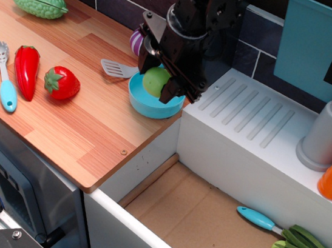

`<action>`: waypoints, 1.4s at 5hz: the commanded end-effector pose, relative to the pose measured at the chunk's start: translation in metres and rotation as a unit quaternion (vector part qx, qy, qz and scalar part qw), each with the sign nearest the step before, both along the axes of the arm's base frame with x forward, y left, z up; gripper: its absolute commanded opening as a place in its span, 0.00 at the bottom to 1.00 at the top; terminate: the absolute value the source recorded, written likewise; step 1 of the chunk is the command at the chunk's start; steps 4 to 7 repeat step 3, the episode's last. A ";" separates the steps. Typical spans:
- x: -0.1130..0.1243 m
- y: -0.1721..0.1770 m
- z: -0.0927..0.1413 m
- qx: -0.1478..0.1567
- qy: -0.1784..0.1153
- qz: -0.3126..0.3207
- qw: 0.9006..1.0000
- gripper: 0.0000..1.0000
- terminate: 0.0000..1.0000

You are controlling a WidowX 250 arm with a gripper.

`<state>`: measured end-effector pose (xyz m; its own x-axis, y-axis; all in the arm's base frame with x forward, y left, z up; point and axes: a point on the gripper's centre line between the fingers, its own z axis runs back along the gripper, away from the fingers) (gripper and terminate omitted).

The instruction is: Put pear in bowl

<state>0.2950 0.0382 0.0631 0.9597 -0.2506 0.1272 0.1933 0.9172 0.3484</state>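
Observation:
The pear (155, 81), a small smooth light-green round fruit, sits between the fingers of my gripper (157, 81), which is shut on it. The gripper holds it over the inside of the light-blue bowl (144, 103), which stands on the wooden counter near its right edge. The black arm comes down from the top and hides the far half of the bowl. I cannot tell whether the pear touches the bowl's floor.
A grey spatula (119, 68) and a purple onion (138, 41) lie just behind the bowl. A strawberry (61, 83), red pepper (25, 69), spoon (3, 75) and bumpy green gourd (39, 2) are to the left. The white sink unit (256, 136) and teal box (323, 47) are to the right.

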 end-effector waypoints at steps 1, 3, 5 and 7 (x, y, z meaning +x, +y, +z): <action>0.019 0.011 0.009 -0.015 -0.026 -0.043 0.999 1.00 0.00; 0.019 0.011 0.009 -0.015 -0.026 -0.043 0.999 1.00 1.00; 0.019 0.011 0.009 -0.015 -0.026 -0.043 0.999 1.00 1.00; 0.019 0.011 0.009 -0.015 -0.026 -0.043 0.999 1.00 1.00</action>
